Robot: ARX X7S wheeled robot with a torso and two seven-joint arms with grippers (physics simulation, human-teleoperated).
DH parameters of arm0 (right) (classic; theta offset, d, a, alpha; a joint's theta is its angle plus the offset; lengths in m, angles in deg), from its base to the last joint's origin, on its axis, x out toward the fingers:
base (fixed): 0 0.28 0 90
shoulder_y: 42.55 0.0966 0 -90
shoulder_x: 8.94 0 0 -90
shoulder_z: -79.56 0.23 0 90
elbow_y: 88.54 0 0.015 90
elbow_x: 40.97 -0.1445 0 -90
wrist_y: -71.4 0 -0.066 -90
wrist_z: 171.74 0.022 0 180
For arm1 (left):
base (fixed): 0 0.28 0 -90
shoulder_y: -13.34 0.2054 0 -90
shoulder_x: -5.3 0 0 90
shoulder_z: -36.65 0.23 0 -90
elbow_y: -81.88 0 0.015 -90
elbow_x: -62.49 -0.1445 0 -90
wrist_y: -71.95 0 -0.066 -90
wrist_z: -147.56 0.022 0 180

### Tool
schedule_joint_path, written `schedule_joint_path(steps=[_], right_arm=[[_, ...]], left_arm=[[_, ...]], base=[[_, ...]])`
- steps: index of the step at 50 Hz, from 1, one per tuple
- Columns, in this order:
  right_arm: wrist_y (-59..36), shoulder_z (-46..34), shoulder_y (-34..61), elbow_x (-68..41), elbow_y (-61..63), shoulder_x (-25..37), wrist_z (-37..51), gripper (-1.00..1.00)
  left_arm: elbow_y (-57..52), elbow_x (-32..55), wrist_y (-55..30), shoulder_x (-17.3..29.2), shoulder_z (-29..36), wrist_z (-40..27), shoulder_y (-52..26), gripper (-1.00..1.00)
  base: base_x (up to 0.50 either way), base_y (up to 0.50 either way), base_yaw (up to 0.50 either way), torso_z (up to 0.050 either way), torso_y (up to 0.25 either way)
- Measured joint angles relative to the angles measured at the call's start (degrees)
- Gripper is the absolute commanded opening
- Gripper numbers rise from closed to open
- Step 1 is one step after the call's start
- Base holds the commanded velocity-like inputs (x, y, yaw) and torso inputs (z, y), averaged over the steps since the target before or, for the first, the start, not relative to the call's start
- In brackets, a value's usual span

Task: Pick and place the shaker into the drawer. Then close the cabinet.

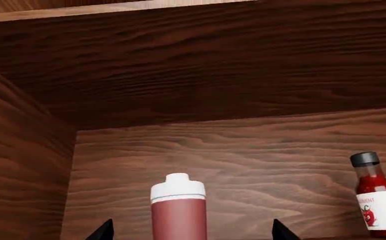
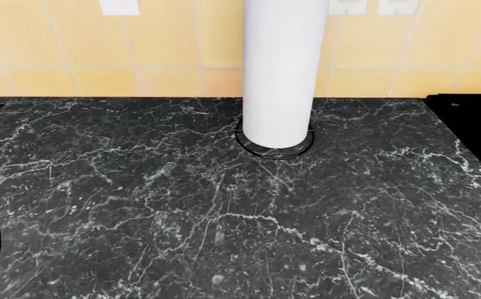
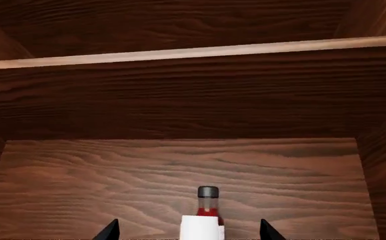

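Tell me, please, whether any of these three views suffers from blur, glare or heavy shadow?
All three views are sharp, with no glare. Left wrist view: the cabinet wall darkens toward its corner, while the shaker is evenly lit. Right wrist view: the wood is dimmer and the sauce bottle is clear. Head view: the marble counter is flatly lit.

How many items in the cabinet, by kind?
Shaker, reddish body, white cap: 1
Hot sauce bottle, black cap, white label: 1
Total: 2
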Motion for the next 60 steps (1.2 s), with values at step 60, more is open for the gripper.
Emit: schedule_joint_path(steps=[60], right_arm=[[-2.5, -7.6, 8.8, 5.1, -15.9, -1.8, -4.6, 1.00]], left_arm=[[36.6, -4.5, -10.8, -4.2, 14.1, 5.6, -30.7, 1.00]], base=[[0.00, 0.00, 0.00, 0.000, 0.000]])
